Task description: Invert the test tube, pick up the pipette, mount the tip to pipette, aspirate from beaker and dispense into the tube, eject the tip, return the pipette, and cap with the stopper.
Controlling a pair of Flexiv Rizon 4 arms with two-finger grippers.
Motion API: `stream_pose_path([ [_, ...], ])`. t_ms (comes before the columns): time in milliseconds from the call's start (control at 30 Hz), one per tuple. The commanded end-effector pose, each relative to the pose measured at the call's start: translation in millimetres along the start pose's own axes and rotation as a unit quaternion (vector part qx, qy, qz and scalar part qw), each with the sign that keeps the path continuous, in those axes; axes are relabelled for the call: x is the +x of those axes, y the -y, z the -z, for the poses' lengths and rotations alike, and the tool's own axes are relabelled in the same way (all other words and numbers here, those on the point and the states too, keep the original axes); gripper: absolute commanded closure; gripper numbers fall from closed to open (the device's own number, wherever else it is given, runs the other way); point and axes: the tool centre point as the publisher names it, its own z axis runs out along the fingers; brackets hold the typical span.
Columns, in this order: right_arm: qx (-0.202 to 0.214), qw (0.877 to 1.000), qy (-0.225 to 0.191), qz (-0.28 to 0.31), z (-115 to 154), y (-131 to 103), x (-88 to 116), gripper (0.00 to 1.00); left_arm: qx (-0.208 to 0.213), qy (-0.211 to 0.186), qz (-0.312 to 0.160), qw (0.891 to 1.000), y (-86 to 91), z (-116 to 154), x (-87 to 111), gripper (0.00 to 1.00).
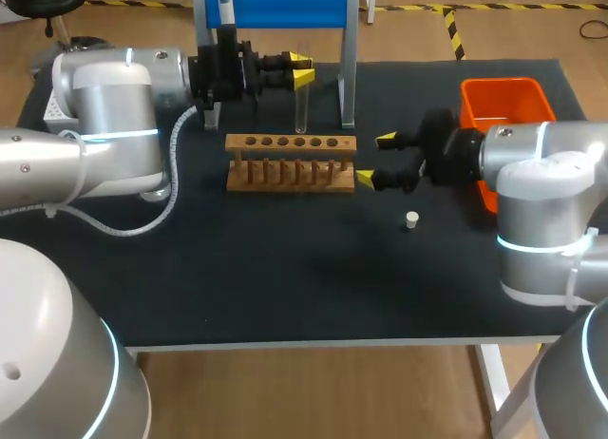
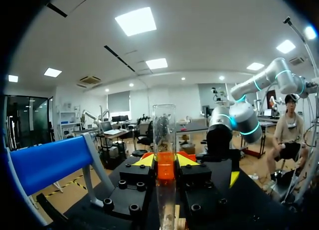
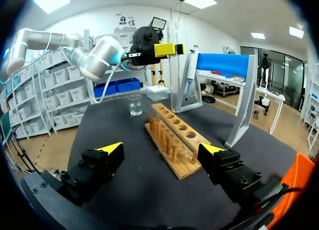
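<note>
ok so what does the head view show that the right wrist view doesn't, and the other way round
Only the head view: the stopper on the table near the right jaws, and the test tube upright in the left jaws. Only the right wrist view: the beaker in plain sight beyond the wooden rack. Both: the rack, the blue pipette stand and pipette, the orange bin, and the right jaws standing open.

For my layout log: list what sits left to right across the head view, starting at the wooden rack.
Wooden rack → right claw → stopper → orange bin.
</note>
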Motion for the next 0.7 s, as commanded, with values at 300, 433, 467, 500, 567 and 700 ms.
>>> stream_pose_path([
  [300, 0.012, 0.999, 0.053, 0.007, -25.9, 12.5, 16.6, 0.0, -0.001, -0.002, 0.001, 1.0, 0.4, -0.1, -1.4, 1.0],
  [433, 0.014, 0.998, 0.058, 0.006, -29.1, 13.2, 15.5, 0.0, -0.001, -0.002, 0.001, 1.0, 0.4, -0.1, -1.4, 1.0],
  [467, 0.015, 0.998, 0.06, 0.006, -30.0, 13.0, 15.4, 0.0, -0.001, -0.002, 0.001, 1.0, 0.4, -0.1, -1.4, 1.0],
  [500, 0.015, 0.998, 0.062, 0.007, -30.9, 12.7, 15.2, 0.0, -0.001, -0.002, 0.001, 1.0, 0.4, -0.1, -1.4, 1.0],
  [567, 0.016, 0.998, 0.065, 0.01, -32.6, 11.9, 14.5, 0.0, -0.001, -0.002, 0.001, 1.0, 0.4, -0.1, -1.4, 1.0],
  [700, 0.016, 0.997, 0.075, 0.013, -35.6, 10.1, 10.8, 0.0, -0.001, -0.002, 0.001, 1.0, 0.4, -0.1, -1.4, 1.0],
])
